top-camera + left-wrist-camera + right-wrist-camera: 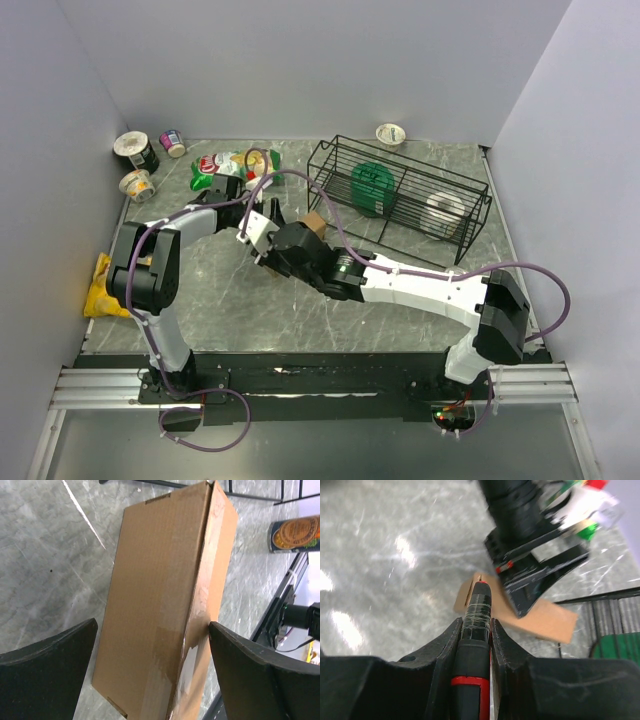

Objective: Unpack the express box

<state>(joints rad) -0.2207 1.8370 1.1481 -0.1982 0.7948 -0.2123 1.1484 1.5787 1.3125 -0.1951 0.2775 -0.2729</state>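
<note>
The express box (160,605) is a flat brown carton with clear tape along one edge, lying on the grey table. Only its corner (313,224) shows in the top view. My left gripper (152,625) is open and straddles the box from above; its right finger (250,675) touches the taped side, and its left finger stands apart. My right gripper (476,622) is shut on a black and red cutter tool (479,605) wrapped in tape. The tool's tip sits at the box's near corner (470,592). In the top view both grippers meet over the box: the left (272,208) and the right (262,240).
A black wire basket (400,160) with a green roll (372,187) and a white roll (442,210) stands right of the box. A chip bag (225,165), several cups (135,150) and a yellow bag (100,290) lie to the left. A can (295,532) also stands nearby.
</note>
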